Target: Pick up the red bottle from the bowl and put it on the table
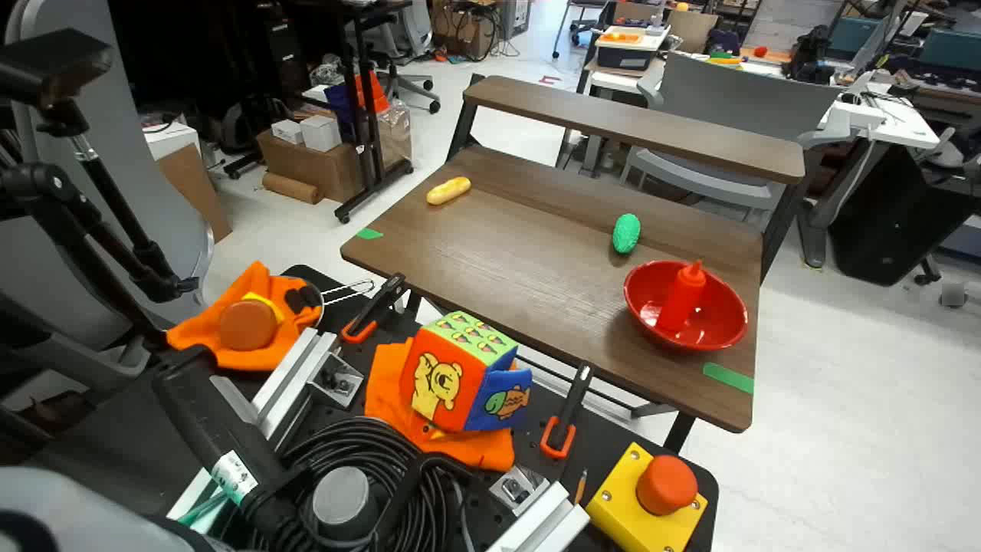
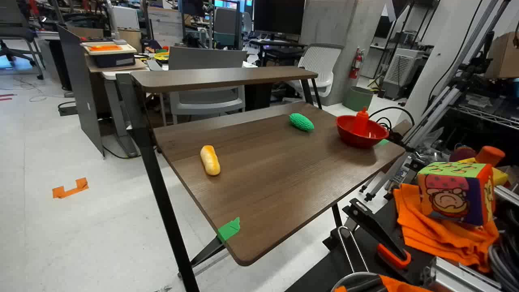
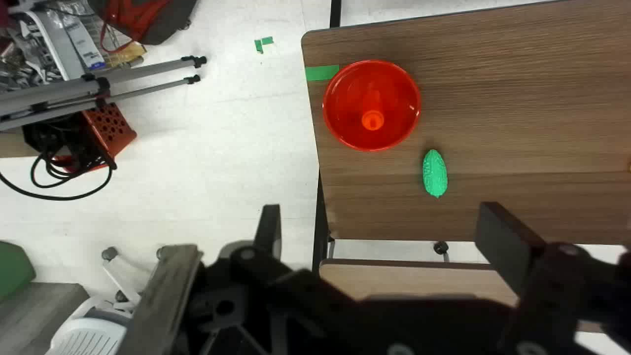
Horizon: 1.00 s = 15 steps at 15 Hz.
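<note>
The red bottle [image 1: 682,299] with a pointed nozzle stands roughly upright inside the red bowl [image 1: 728,326]. The bowl is on the brown wooden table [image 1: 521,261], near one end. The bottle [image 2: 360,123] and bowl [image 2: 354,140] show in both exterior views. In the wrist view the bottle [image 3: 373,111] and bowl [image 3: 339,125] are seen from above, near a table corner with green tape. My gripper [image 3: 379,209] is open with nothing between its fingers. It is high above the table, with the bowl ahead of the fingertips. The gripper is out of view in both exterior views.
A green bumpy toy vegetable [image 1: 626,234] lies beside the bowl. A yellow bread-like toy [image 1: 448,191] lies at the table's far end. A raised shelf [image 1: 628,126] runs along one long table edge. A soft picture cube [image 1: 460,376] and a yellow button box [image 1: 651,498] sit on the black robot stand.
</note>
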Available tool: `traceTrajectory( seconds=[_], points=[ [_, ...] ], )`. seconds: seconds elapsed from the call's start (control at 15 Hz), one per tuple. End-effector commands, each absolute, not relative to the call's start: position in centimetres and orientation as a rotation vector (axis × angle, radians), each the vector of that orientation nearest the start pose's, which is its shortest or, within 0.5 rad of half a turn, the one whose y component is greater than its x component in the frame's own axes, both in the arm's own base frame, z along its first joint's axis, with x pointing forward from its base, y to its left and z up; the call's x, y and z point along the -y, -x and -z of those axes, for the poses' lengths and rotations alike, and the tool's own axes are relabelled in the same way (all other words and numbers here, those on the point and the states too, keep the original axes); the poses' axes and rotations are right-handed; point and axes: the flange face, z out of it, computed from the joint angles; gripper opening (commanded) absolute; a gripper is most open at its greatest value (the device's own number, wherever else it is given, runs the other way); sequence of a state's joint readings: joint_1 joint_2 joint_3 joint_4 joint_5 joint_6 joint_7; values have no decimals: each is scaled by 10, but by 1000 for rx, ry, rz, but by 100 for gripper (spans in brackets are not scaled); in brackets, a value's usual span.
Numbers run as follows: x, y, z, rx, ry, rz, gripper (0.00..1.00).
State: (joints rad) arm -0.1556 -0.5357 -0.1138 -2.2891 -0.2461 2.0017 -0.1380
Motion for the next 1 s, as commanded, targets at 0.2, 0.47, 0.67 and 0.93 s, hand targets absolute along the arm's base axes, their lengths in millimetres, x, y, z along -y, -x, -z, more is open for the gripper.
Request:
traceTrajectory(
  seconds=[0.2,0.47,0.67,0.93],
  points=[
    [132,-394,-577,-80,3344,349,100],
    [132,-394,-577,-80,3344,349,100],
    [132,-394,-577,-80,3344,349,100],
    [132,-409,-561,-58,3349,385,100]
  ],
)
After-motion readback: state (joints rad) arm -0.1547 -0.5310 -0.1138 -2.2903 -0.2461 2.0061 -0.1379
